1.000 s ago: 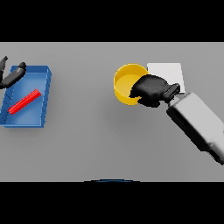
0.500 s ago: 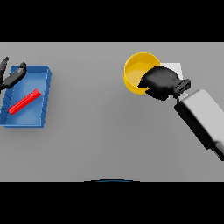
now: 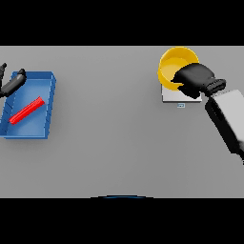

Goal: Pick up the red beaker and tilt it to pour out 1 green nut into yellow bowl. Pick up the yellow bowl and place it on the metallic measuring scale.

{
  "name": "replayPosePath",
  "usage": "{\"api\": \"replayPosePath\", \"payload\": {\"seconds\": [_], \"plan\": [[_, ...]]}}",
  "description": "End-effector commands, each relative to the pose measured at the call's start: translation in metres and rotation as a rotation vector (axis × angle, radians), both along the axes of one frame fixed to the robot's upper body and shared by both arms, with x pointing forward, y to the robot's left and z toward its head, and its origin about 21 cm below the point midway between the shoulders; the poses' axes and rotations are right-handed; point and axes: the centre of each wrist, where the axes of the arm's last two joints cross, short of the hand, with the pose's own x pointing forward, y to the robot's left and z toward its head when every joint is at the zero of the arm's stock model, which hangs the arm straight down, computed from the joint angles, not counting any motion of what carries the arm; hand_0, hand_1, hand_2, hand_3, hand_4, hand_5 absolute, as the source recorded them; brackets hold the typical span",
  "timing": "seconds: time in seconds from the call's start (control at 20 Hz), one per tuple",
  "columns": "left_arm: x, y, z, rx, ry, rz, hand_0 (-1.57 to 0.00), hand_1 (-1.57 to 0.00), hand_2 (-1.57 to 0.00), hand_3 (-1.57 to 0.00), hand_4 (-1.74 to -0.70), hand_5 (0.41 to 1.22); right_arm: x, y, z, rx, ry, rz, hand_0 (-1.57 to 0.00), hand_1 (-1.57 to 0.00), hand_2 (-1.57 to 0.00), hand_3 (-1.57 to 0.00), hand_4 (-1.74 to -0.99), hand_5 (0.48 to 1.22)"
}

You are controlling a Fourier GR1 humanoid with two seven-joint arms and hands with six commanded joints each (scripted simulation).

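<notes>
Yellow bowl [image 3: 172, 65], carried up-right since the earlier frame, now overlaps the metallic measuring scale [image 3: 172, 95]; right hand [image 3: 193, 79] grips its rim. Centre it, lower level, then release. Left hand [image 3: 12, 83], fingers relaxed, idles at the blue tray [image 3: 46, 107].

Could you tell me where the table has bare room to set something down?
The broad middle of the grey table is free, between the blue tray holding the red beaker and the metallic scale. It is crowded far right, where the right hand holds the yellow bowl, and far left by the left hand.
</notes>
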Motion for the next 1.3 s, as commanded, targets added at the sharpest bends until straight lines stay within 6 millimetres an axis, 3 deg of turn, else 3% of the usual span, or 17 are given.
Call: {"api": "replayPosePath", "payload": {"seconds": [0.0,0.4,0.6,0.7,0.75,0.8,0.9,1.0,1.25], "plan": [[0.001,-0.001,0.000,0.001,-0.002,-0.002,0.00,0.00,0.00,0.00,-0.72,0.725,0.002,-0.004,-0.003,0.001,0.004,-0.008,-1.57,-1.57,-1.50,-1.17,-1.741,1.221],[0.000,-0.001,0.001,-0.006,0.002,-0.001,0.00,0.00,0.00,0.00,-0.73,0.710,0.015,-0.022,-0.029,0.044,0.073,-0.099,-1.56,-1.57,-1.41,-1.37,-1.741,1.221],[0.000,-0.002,-0.001,-0.007,0.008,0.002,0.00,0.00,0.00,0.00,-0.73,0.712,0.016,-0.019,-0.036,0.053,0.105,-0.121,-1.42,-1.57,-1.36,-1.49,-1.741,1.221],[0.001,-0.003,-0.001,-0.003,0.011,0.001,0.00,0.00,0.00,0.00,-0.73,0.715,0.016,-0.024,-0.036,0.052,0.117,-0.128,-1.40,-1.57,-1.39,-1.36,-1.741,1.221],[0.004,-0.003,0.001,-0.006,0.009,0.002,0.00,0.00,0.00,0.00,-0.73,0.717,0.017,-0.022,-0.035,0.057,0.122,-0.135,-1.33,-1.46,-1.42,-1.20,-1.741,1.221],[0.001,-0.003,-0.002,-0.011,0.009,-0.004,0.00,0.00,0.00,0.00,-0.73,0.720,0.017,-0.024,-0.035,0.074,0.127,-0.126,-1.13,-1.32,-1.33,-1.06,-1.701,1.221],[0.002,-0.004,0.000,-0.013,0.003,-0.002,0.00,0.00,0.00,0.00,-0.73,0.728,0.019,-0.024,-0.033,0.079,0.139,-0.144,-0.72,-0.98,-1.04,-0.83,-1.619,1.072],[0.001,-0.004,-0.003,-0.017,0.012,-0.003,0.00,0.00,0.00,0.00,-0.73,0.723,0.018,-0.030,-0.033,0.063,0.156,-0.159,-0.46,-0.70,-0.80,-0.67,-1.563,0.971],[0.003,-0.004,-0.002,-0.009,0.012,-0.003,0.00,0.00,0.00,0.00,-0.72,0.703,0.021,-0.028,-0.034,0.027,0.159,-0.115,-0.15,-0.24,-0.37,-0.45,-1.469,0.842]]}}
